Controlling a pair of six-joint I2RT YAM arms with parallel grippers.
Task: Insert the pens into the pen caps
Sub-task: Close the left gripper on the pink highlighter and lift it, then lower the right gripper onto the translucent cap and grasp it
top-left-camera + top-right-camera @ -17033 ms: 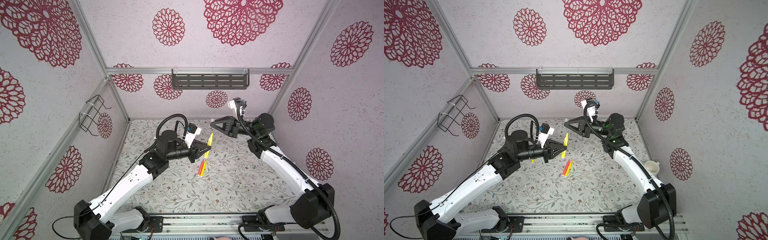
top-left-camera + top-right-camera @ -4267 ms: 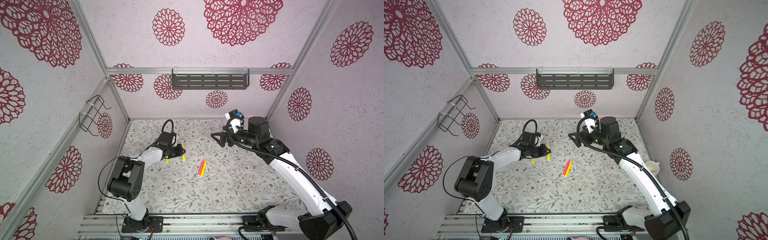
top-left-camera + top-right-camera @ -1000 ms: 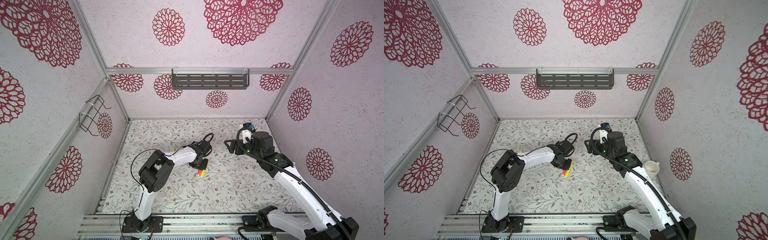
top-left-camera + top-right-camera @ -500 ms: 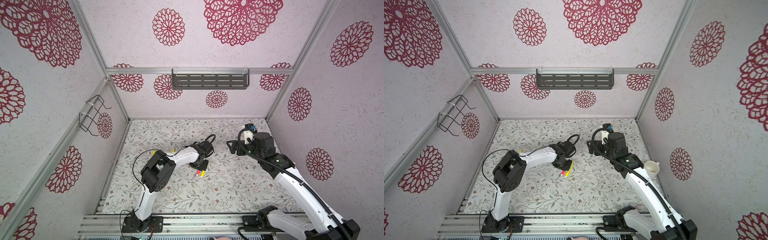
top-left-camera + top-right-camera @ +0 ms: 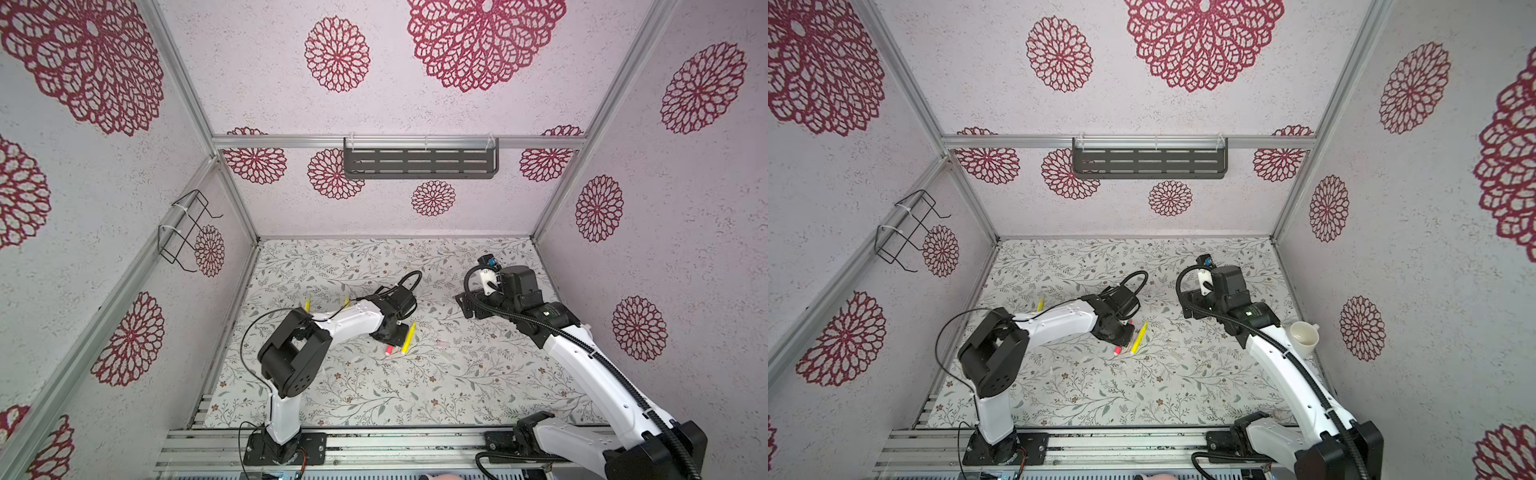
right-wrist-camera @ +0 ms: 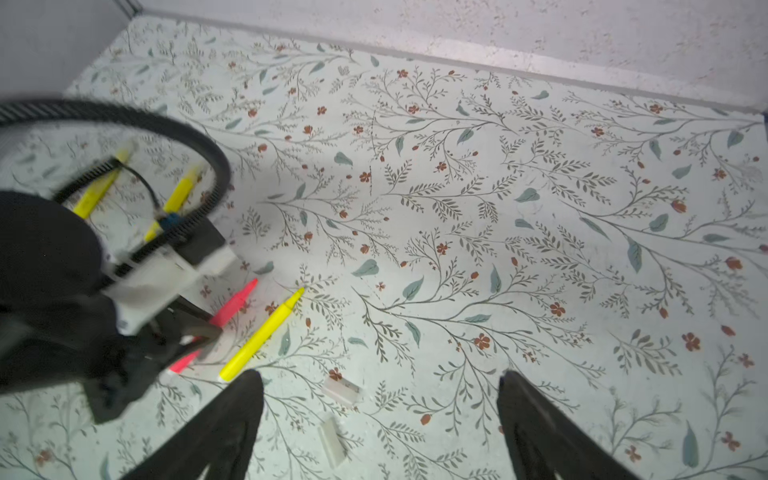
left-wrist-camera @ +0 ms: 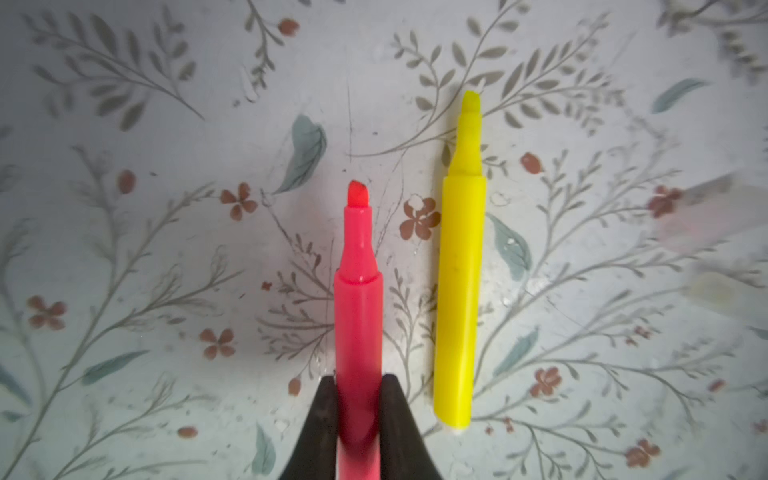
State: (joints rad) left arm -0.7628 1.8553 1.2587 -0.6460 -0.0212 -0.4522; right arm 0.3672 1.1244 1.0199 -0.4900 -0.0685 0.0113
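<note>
Down on the floral mat (image 7: 166, 124), the left gripper (image 7: 358, 382) pinches the red pen (image 7: 358, 291) tight. A yellow pen (image 7: 459, 270) lies just beside it, at three o'clock. The right gripper (image 6: 381, 376) gapes wide, empty, near two clear pen caps (image 6: 341, 390).

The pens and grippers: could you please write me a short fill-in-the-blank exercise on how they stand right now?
1. The held pen, clamped in the left gripper, is ____ in colour.
2. The loose pen lying right beside it is ____.
3. The right gripper stands ____, holding nothing.
4. In the right wrist view, ____ further yellow pens lie apart from these.

Missing words: pink; yellow; open; two.
</note>
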